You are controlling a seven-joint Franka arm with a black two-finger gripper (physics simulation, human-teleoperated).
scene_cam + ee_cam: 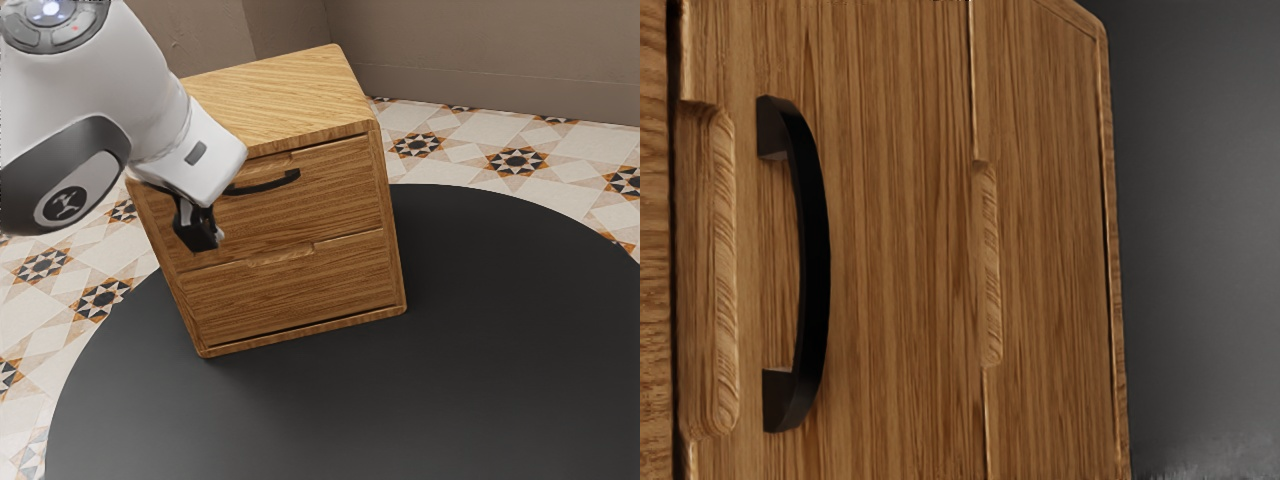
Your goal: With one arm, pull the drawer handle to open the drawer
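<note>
Exterior view: upper drawer [320,190] of the cabinet [280,95] looks flush, not yet opened. Gripper [202,230] hangs near the black handle [262,183], by its end toward the exterior view's left. Spread or pressed together, we cannot tell.

Wrist view: black handle [810,270] bare, ungrasped. We judge that grasp and pull both remain.

Cabinet [300,100] on the mat [480,350], handle [265,184] on its upper drawer [320,190], hand [203,238] before that drawer, beside the handle.
</note>
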